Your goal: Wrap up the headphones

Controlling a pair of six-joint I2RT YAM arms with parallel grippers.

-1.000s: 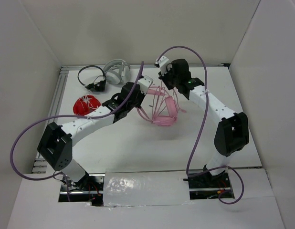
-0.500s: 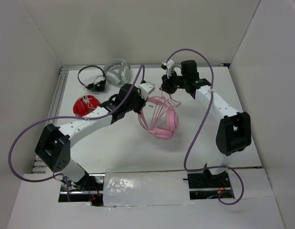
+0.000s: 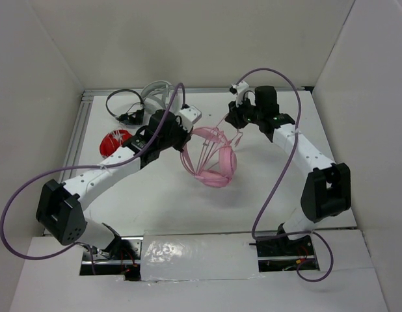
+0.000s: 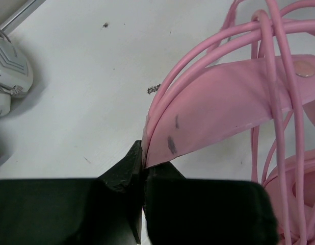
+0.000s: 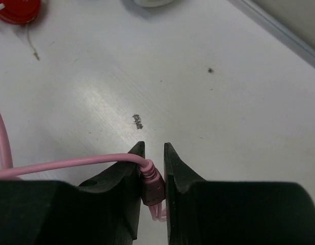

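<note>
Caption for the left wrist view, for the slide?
Left gripper clamps the headband edge of the pink headphones, cable loops wound across it; white-grey headphones at the frame's left edge.

Bright, even light; soft shadows.

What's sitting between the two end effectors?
The pink headphones, wound in their own cable, stretch between the left end effector and the right end effector. The top view shows it best.
</note>
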